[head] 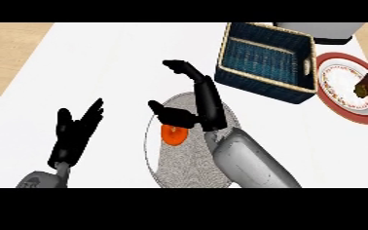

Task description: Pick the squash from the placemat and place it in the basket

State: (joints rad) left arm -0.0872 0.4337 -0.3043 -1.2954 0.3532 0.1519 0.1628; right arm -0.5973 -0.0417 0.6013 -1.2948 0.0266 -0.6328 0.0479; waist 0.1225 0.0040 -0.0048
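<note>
Your left hand (74, 134) rests open, fingers up, near the tabletop's front-left edge; leave it. Your right hand (193, 108) is over the placemat (188, 168), fingers bent and spread from the thumb, gripping nothing yet. The squash (174, 134) lies on the placemat just under that thumb, partly hidden; can't tell if there's contact. It's orange and rounded, probably stiff with a smooth skin, light enough for one hand, likely to roll or slip, so wrap round its widest part, thumb opposite fingers. The basket (267, 61) sits toward the far-right corner, open top, beside a plate (343, 85) at the right edge.
</note>
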